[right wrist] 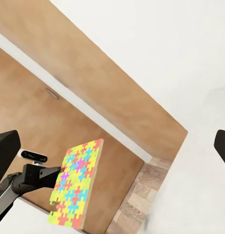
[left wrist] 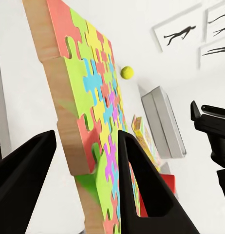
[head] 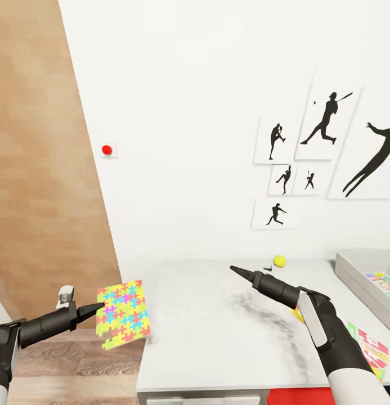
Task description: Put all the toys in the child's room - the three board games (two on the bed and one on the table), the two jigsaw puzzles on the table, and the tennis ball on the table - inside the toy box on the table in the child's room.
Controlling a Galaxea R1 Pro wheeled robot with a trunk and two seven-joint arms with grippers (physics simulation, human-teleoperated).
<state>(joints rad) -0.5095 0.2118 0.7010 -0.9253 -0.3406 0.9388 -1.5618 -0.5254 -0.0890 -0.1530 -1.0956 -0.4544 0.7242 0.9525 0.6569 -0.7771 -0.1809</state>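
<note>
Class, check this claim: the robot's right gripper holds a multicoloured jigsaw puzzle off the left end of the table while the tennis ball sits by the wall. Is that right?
Not quite. The left gripper holds the jigsaw puzzle, as the head view shows; the right gripper is empty over the table. The tennis ball does sit by the wall.

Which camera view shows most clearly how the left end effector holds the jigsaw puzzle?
The left wrist view: the jigsaw puzzle stands edge-on between the left end effector fingers. The head view shows the puzzle face off the table's edge; the right wrist view shows it farther off.
</note>
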